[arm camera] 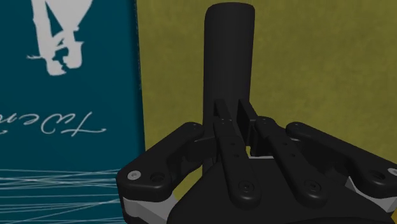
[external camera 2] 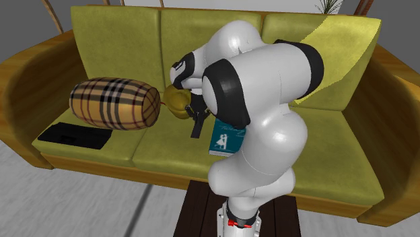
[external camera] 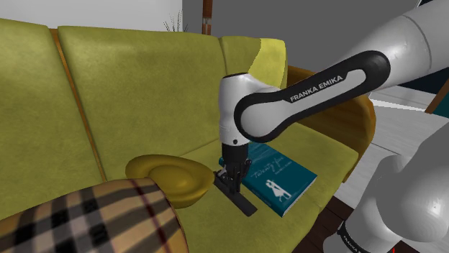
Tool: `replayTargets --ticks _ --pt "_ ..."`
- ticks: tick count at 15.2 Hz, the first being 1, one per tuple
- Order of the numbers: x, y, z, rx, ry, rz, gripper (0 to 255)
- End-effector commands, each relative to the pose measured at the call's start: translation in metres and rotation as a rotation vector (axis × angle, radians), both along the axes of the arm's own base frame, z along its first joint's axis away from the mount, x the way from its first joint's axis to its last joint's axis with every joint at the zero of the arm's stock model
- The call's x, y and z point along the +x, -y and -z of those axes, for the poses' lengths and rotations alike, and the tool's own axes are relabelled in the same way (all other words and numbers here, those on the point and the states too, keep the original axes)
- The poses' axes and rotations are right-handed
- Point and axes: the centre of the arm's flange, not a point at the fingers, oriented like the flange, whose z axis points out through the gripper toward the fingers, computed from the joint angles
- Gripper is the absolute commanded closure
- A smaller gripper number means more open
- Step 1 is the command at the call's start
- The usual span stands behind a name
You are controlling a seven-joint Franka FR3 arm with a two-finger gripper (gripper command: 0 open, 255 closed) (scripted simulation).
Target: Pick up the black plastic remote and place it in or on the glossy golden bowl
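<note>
Gripper point(external camera: 232, 177) above remote point(external camera: 243, 201) (near end), between golden bowl point(external camera: 180, 188) rim and book point(external camera: 282, 180) edge

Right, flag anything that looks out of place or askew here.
Nothing spilled, damaged or askew. Only the setting is odd: golden bowl and teal book lie on a sofa seat, the black remote between them under the gripper.

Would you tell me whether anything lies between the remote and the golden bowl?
Nothing visible does: the remote, under the end effector, sits beside the golden bowl; the teal book lies on its other side.
</note>
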Motion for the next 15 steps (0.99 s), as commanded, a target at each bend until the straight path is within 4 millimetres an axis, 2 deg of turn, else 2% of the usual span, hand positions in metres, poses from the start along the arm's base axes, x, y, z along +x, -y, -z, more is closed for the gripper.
replayTargets --ticks 1,15 --pt "-0.001 0.000 -0.011 0.000 0.000 0.000 255" --pt "-0.001 0.000 -0.085 0.000 0.000 0.000 255"
